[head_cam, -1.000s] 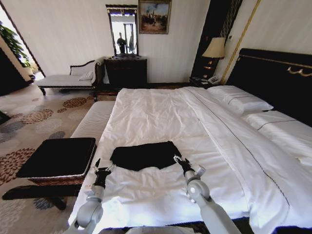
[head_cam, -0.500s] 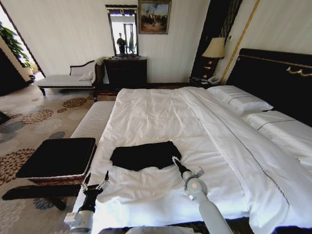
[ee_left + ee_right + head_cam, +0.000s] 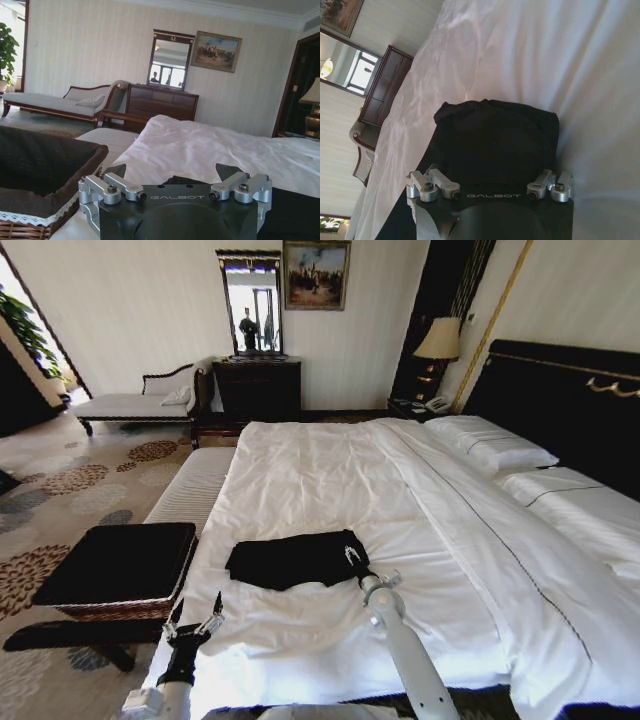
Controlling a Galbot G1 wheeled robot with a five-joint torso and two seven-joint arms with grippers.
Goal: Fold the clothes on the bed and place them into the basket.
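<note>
The bed [image 3: 330, 480] with white sheets spreads across the room, its black headboard [image 3: 570, 400] on the right. Beside its near left edge stands the basket [image 3: 120, 565], black fabric on top. The shirt [image 3: 290, 558], folded into a dark rectangle, lies on the sheet near the foot of the bed, well apart from the basket. The right gripper [image 3: 350, 556] is at the shirt's right edge, jaws spread wide. The left gripper [image 3: 195, 618] hovers at the bed's left edge, between shirt and basket, jaws also wide.
</note>
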